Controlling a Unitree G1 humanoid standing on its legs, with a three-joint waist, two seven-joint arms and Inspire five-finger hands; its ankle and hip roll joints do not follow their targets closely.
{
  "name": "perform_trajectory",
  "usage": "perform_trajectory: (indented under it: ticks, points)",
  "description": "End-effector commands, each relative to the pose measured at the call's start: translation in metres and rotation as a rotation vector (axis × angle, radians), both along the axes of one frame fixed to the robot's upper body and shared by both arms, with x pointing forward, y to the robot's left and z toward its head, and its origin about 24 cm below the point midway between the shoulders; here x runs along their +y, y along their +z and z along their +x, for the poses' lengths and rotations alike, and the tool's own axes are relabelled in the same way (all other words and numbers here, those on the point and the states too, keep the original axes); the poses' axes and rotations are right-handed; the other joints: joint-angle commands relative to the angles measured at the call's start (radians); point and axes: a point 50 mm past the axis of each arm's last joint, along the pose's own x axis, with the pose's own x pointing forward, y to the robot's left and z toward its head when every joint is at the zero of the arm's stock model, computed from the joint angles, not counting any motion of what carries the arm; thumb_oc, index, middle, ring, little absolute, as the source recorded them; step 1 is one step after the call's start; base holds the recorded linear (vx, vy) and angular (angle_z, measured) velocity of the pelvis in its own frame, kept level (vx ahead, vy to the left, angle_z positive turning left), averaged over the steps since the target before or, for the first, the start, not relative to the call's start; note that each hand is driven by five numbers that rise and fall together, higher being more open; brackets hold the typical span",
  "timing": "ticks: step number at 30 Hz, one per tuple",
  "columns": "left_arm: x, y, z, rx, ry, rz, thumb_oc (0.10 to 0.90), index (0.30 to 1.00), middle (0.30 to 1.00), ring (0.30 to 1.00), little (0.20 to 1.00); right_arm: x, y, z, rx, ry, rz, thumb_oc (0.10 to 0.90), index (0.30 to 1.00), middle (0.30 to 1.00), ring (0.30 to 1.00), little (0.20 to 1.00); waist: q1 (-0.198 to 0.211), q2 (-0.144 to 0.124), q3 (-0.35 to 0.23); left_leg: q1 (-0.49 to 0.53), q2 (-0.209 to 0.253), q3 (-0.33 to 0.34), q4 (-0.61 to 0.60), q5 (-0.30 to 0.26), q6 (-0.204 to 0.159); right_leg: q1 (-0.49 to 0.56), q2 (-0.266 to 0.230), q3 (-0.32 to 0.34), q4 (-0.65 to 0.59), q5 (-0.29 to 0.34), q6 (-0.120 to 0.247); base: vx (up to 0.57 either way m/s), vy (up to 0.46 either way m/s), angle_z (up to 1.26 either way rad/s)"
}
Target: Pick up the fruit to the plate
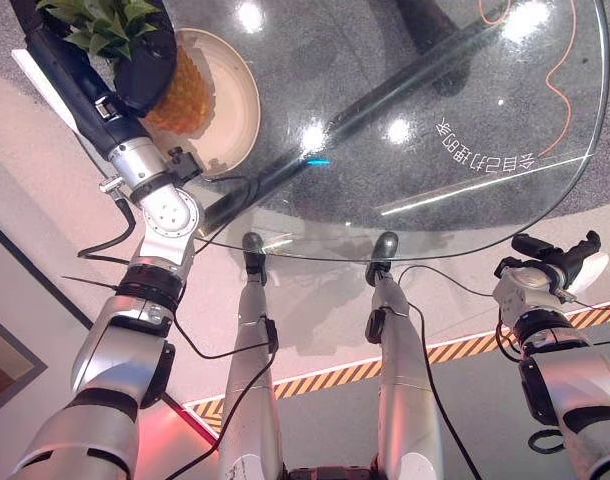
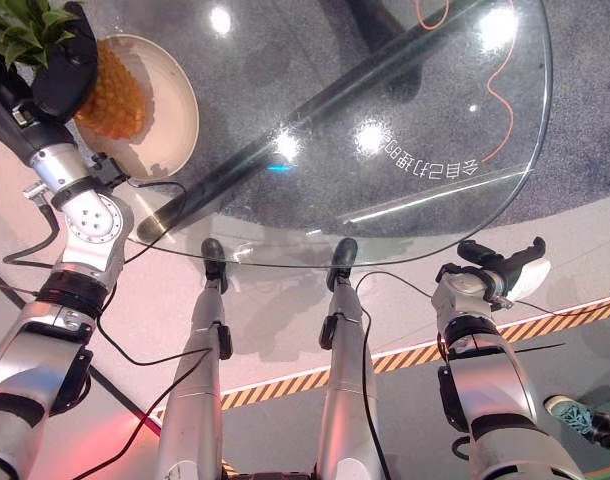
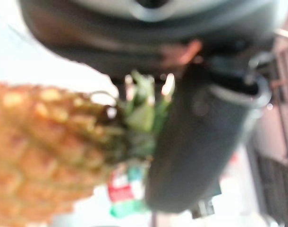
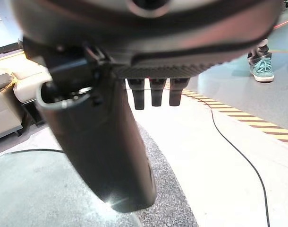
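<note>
- The left hand [image 1: 135, 55] is gripping the pineapple [image 1: 180, 95] by its leafy crown (far left), holding it over the plate [image 1: 235, 110].
- The right hand [image 1: 560, 255] is hanging relaxed, near right, beside the glass table [image 1: 465, 120].

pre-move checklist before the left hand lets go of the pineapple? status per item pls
1. Left hand gripping the pineapple: ok, fingers wrap its leafy top.
2. Pineapple over the plate: ok, its body lies within the rim in both eye views.
3. Pineapple actually resting on the plate: cannot tell, contact underneath is hidden.
4. Plate fully on the glass table: ok, it sits inside the table edge.
5. Right hand out of the way: ok, it is off the table's near right edge, holding nothing, fingers relaxed.
</note>
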Motion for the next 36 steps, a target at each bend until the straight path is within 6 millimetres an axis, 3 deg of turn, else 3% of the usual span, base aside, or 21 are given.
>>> perform_trajectory:
  ticks: [1,14,36]
  points:
    - [0.003,0.045,-0.025,-0.304,-0.015,0.007,0.800,0.900,0.900,0.900,0.900,-0.027,-0.012,-0.026,0.048,-0.141,-0.055,0.800,0.900,0.900,0.900,0.900,0.021,-0.013,-0.024,-0.033,-0.029,0.013,0.114,-0.145,0.008,0.038,0.014,-0.036,-0.047,-0.029,0.036,0.00,0.000,0.00]
    - [0.001,0.037,-0.031,-0.320,-0.040,0.020,0.800,0.900,0.900,0.900,0.900,-0.029,-0.018,-0.031,0.060,-0.143,-0.052,0.800,0.900,0.900,0.900,0.900,0.030,-0.025,-0.024,-0.009,-0.026,0.011,0.129,-0.159,0.008,0.068,0.012,-0.043,-0.049,-0.026,0.041,0.00,0.004,0.01]
    - [0.000,0.047,-0.048,-0.391,-0.112,0.095,0.800,0.900,0.900,0.900,0.900,-0.030,-0.033,-0.040,0.068,-0.149,-0.014,0.800,0.900,0.900,0.900,0.900,0.052,-0.049,-0.024,0.063,-0.019,0.011,0.133,-0.181,0.020,0.152,0.002,-0.056,-0.063,-0.019,0.056,0.00,-0.009,0.02]
